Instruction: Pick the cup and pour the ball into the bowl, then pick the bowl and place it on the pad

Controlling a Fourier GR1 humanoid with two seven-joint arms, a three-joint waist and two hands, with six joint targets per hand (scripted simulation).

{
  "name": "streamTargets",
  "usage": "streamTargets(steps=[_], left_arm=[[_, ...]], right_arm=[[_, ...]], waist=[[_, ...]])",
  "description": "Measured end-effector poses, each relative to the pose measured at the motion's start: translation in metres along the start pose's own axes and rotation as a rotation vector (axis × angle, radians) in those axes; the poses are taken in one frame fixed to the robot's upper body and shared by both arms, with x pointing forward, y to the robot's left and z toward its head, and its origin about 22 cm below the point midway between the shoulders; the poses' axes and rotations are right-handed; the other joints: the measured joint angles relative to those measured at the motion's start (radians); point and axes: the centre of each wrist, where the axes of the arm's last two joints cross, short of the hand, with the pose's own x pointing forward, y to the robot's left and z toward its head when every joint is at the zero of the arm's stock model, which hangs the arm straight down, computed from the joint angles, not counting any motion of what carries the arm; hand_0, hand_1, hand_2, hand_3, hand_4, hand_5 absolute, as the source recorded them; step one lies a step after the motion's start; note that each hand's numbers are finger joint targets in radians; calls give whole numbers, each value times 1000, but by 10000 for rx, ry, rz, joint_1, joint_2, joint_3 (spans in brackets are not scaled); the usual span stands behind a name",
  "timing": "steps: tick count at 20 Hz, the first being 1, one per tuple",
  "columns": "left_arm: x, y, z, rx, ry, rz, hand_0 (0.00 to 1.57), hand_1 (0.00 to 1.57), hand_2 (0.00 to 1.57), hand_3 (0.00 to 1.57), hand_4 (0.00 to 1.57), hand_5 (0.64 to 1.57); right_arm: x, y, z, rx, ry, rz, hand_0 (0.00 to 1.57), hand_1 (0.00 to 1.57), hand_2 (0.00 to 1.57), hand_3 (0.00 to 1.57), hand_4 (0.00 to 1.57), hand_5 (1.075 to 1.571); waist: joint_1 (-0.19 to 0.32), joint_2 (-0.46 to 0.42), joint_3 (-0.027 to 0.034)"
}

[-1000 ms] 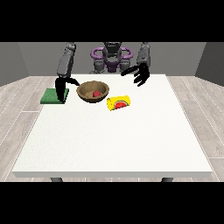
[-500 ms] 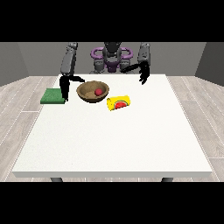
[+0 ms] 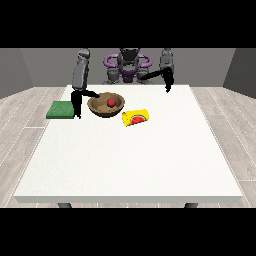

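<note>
Front view, ball [image 3: 110,102] in bowl [image 3: 98,108] (cup [image 3: 136,118] sideways)

Red ball [image 3: 111,102] sits in the brown bowl [image 3: 98,108] (yellow cup [image 3: 136,118] lies tipped beside it).

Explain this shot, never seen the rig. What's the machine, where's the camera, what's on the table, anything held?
The machine is a humanoid robot with two arms, each ending in a black hand. The camera stands across the large white table, facing the robot.

On the table lie a brown wooden bowl holding a small red ball, a yellow cup on its side, and a flat green pad at the view's left.

The hand at the view's left is at the bowl's rim, between bowl and pad; whether it grips is unclear. The hand at the view's right hangs above the table, holding nothing.
</note>
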Motion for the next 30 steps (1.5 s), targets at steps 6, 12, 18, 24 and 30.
streamTargets(steps=[6,12,18,24,30], left_arm=[[6,1,-4,-263,62,124,0,0,0,0,0,1562],[-21,13,15,-247,852,140,0,0,0,0,0,1564],[-15,30,8,-169,522,191,0,0,0,0,0,1567],[-17,36,9,-195,609,258,0,0,0,0,0,1570],[-42,56,20,329,1370,323,0,0,0,0,0,1570]], right_arm=[[-6,19,-5,-443,165,-429,0,0,0,0,292,1538],[-7,52,-20,-400,1247,-663,0,0,0,0,381,1551],[-12,56,-19,-857,1538,-191,1571,1571,1571,1571,960,1556],[-11,41,-15,-1437,2187,1274,1571,1571,1571,1571,1029,1550],[-4,62,-29,-1452,3632,2195,1571,1571,1571,1571,1028,1554]], waist=[[282,-35,153],[133,-685,329],[251,-434,263],[373,-668,168],[-147,-1106,323]])
